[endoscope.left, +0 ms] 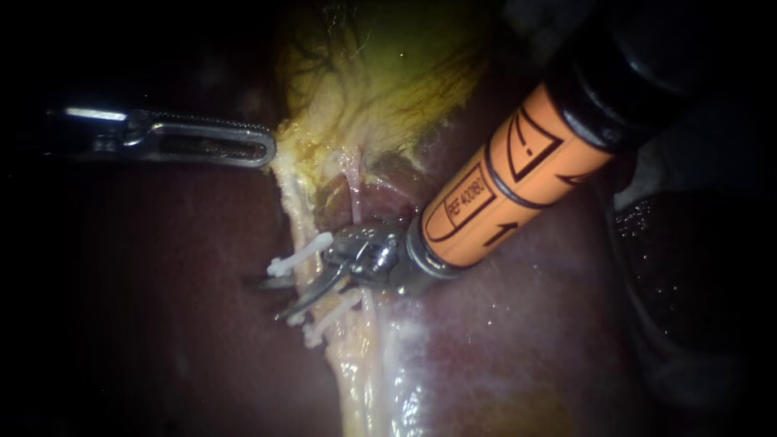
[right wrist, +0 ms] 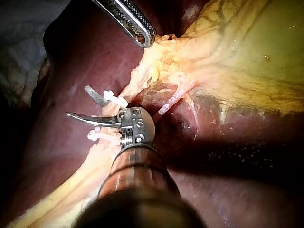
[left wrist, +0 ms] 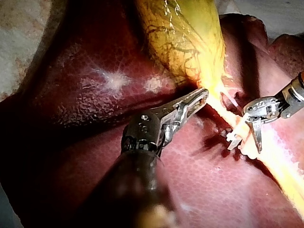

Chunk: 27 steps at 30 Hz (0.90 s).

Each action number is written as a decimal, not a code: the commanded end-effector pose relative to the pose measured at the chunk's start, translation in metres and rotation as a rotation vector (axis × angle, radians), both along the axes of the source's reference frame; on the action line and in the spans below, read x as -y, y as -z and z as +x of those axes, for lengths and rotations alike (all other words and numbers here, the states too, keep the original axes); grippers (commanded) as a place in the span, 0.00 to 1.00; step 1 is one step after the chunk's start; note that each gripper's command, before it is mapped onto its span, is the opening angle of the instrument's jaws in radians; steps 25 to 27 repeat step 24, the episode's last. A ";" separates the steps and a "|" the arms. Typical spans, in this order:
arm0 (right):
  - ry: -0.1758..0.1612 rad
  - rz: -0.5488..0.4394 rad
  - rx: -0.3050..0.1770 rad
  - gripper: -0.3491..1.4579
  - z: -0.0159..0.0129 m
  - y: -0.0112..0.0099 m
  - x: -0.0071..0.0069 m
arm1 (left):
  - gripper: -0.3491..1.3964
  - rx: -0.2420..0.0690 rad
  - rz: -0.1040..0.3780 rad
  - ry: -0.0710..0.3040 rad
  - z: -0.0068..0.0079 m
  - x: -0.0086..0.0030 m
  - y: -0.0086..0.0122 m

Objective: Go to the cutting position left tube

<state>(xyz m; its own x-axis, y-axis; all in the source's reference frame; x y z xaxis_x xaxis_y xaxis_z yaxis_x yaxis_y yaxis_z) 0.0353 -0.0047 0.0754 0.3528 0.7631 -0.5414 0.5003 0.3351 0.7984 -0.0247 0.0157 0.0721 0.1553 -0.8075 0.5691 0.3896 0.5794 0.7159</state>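
The left tube [endoscope.left: 293, 212] is a pale yellow strand running down from the gallbladder [endoscope.left: 380, 73] over the liver [endoscope.left: 502, 340]. It carries white clips: one [endoscope.left: 299, 254] above and others [endoscope.left: 332, 311] below. My right instrument [endoscope.left: 273, 299], on an orange shaft, holds its blades open astride the tube between those clips [right wrist: 114, 99]. The right wrist view shows a gap between the two blades [right wrist: 76, 100]. My left instrument [endoscope.left: 263, 150] is shut on the yellow tissue at the gallbladder's lower edge [left wrist: 202, 97].
A thinner pink tube [endoscope.left: 354, 190] runs just right of the clipped one, behind the right instrument's wrist. Dark red liver [left wrist: 95, 80] surrounds the site.
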 end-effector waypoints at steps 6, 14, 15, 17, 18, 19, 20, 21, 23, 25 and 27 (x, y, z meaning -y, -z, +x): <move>-0.004 0.002 -0.009 0.64 0.0000 0.0019 -0.0007 | 0.00 0.000 0.000 0.000 0.0000 0.0000 0.0000; -0.003 0.005 -0.010 0.64 0.0001 0.0026 -0.0006 | 0.00 0.000 0.000 0.000 0.0000 0.0000 0.0000; -0.003 0.005 -0.010 0.64 0.0001 0.0026 -0.0006 | 0.00 0.000 0.000 0.000 0.0000 0.0000 0.0000; -0.003 0.005 -0.010 0.64 0.0001 0.0026 -0.0007 | 0.00 0.000 0.000 0.000 0.0000 0.0000 0.0000; -0.006 0.005 -0.009 0.65 0.0001 0.0025 -0.0007 | 0.00 0.000 0.000 0.000 0.0000 0.0000 0.0000; -0.006 0.005 -0.009 0.65 0.0001 0.0025 -0.0007 | 0.00 0.000 0.000 0.000 0.0000 0.0000 0.0000; -0.008 0.004 -0.007 0.66 0.0001 0.0025 -0.0007 | 0.00 0.000 0.000 0.000 0.0000 0.0000 0.0000; -0.008 0.004 -0.007 0.66 0.0001 0.0025 -0.0006 | 0.00 0.000 0.000 0.000 0.0000 0.0000 0.0000; -0.011 0.004 -0.006 0.67 0.0001 0.0024 -0.0006 | 0.00 0.000 0.000 0.000 0.0000 0.0000 0.0000; -0.016 0.002 -0.003 0.68 0.0001 0.0023 -0.0006 | 0.00 0.000 0.000 0.000 0.0000 0.0000 0.0000; -0.016 0.002 -0.003 0.68 0.0001 0.0023 -0.0006 | 0.00 0.000 0.000 0.000 0.0000 0.0000 0.0000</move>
